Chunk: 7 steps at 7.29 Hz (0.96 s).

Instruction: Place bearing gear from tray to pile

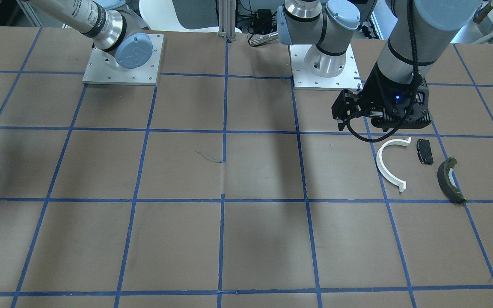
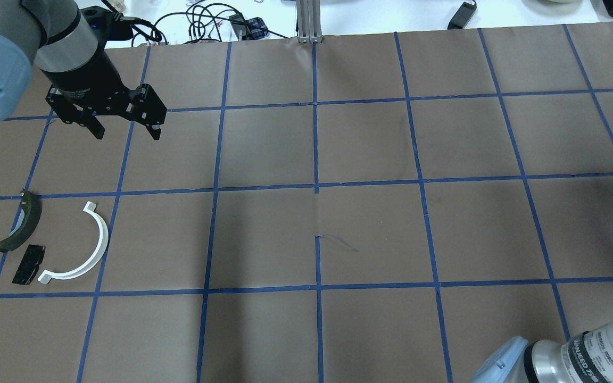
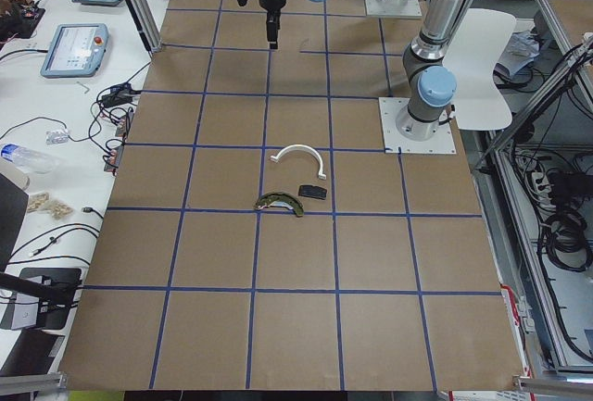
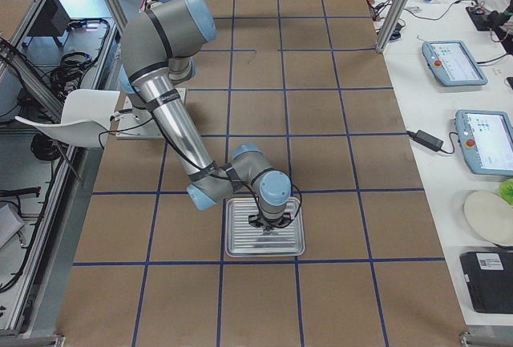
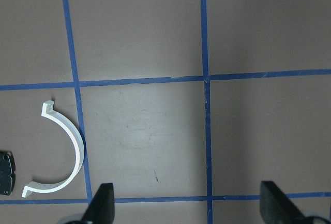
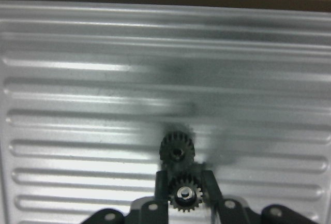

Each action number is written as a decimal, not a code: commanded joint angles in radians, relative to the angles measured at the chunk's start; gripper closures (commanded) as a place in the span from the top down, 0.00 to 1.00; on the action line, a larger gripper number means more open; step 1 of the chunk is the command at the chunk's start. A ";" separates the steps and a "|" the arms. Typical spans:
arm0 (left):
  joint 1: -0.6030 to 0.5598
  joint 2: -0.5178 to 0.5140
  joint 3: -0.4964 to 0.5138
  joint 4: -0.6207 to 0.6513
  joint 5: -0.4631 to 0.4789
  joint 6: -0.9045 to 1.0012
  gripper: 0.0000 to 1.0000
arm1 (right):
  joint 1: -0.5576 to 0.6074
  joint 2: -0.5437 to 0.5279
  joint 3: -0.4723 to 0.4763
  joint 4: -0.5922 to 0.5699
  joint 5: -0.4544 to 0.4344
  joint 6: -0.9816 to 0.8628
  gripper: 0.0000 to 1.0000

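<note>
Gripping: right gripper (image 6: 184, 180) closed on the bearing gear (image 6: 182, 195), over the ribbed tray (image 6: 103, 53) near the right edge of the table (image 2: 370, 143).
Left gripper (image 2: 124, 132): jaws apart, hanging above the table.
Pile (image 2: 34, 254): white arc (image 2: 96, 239), black pad (image 2: 27, 266), olive shoe (image 2: 22, 229), near the left edge.

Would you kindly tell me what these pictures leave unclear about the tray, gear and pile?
The tray: cut off by the overhead and front-facing views' edges.
The bearing gear in the right gripper: the blurred right wrist view leaves the dark gear shape above it either a second gear or a reflection.
The black pad: cropped by the left wrist view's edge.
</note>
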 commanded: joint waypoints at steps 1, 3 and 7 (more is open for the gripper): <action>0.000 0.000 0.000 0.001 0.001 0.000 1.00 | 0.015 -0.100 -0.004 0.013 0.026 0.122 0.00; 0.000 0.000 0.000 0.001 0.001 0.000 1.00 | 0.090 -0.211 0.013 0.075 0.156 0.460 0.00; 0.000 0.000 0.000 -0.001 0.001 0.000 1.00 | 0.551 -0.297 0.033 0.145 0.195 1.329 0.03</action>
